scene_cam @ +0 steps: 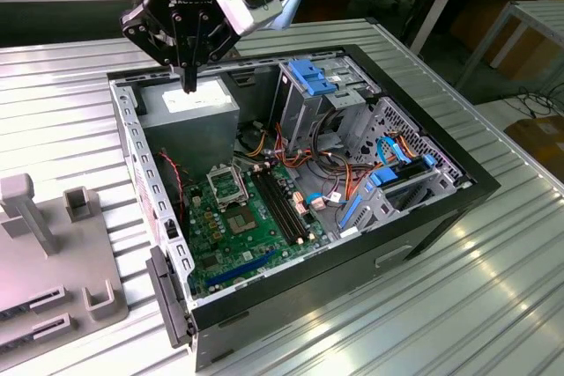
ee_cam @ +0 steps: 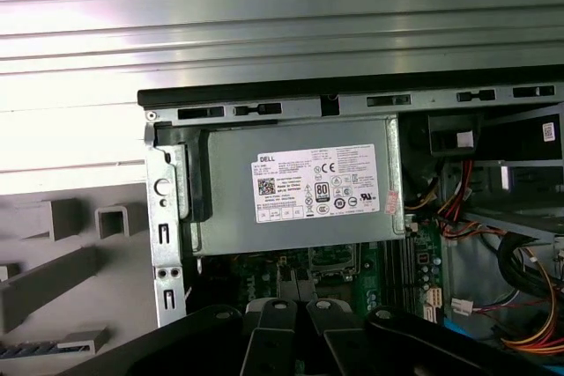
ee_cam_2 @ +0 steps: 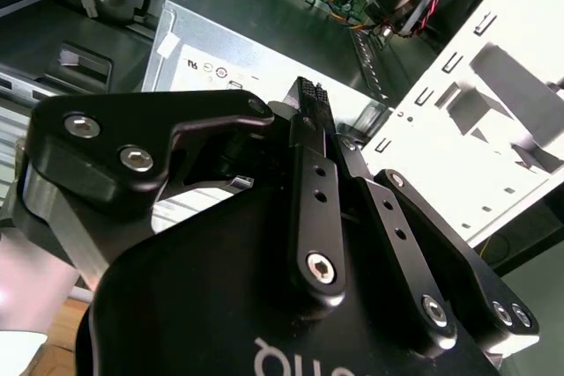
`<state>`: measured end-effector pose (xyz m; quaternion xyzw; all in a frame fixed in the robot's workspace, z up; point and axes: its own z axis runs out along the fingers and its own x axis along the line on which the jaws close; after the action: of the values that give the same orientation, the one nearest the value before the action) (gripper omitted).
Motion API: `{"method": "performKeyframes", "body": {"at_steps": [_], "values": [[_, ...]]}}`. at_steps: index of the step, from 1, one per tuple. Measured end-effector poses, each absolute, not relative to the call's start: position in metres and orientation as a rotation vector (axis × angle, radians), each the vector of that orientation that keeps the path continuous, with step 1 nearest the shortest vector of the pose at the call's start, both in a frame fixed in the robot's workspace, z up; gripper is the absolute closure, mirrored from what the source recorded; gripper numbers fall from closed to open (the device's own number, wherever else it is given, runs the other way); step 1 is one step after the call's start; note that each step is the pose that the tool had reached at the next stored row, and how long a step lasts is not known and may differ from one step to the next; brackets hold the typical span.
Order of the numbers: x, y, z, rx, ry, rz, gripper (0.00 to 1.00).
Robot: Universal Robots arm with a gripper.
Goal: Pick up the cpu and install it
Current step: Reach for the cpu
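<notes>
1. The claw (scene_cam: 188, 82) hangs point-down from the arm. Its fingers (ee_cam_2: 308, 129) are drawn narrow, tips together, and nothing can be seen between them.
2. The tips hover right over the grey power box (scene_cam: 196, 105), near its labelled top, without touching it. In both wrist views this box lies just past the black links of the claw.
3. The power box sits in a corner of an open computer case (scene_cam: 352, 279), which lies on its side with its inside facing up.
4. Lower in the case lies the green board (scene_cam: 220, 248), well apart from the claw.
5. On the board is a square metal socket frame (scene_cam: 226, 185) with a dark middle. Just beside it is a small dark glossy chip (scene_cam: 243, 220), and next to both run long black slots (scene_cam: 282, 204).
6. I cannot tell where the cpu lies, nor whether it is in the socket.
7. Red and orange wires (scene_cam: 264, 154) run between the power box and the board. A metal cage with blue clips (scene_cam: 313, 77) stands at the far side of the case.
8. The case rests on a ribbed metal counter (scene_cam: 493, 288).
9. On the counter, at the exterior view's left, lies a grey holder (scene_cam: 53, 253) with upright posts and slots.
</notes>
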<state>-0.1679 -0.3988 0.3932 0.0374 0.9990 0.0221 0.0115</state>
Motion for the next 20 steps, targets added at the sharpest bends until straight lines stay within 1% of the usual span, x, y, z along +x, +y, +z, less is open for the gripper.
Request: {"method": "performKeyframes", "body": {"at_steps": [20], "values": [[-0.1690,-0.3989,0.3932,0.116,3.116,0.069,0.89]]}}
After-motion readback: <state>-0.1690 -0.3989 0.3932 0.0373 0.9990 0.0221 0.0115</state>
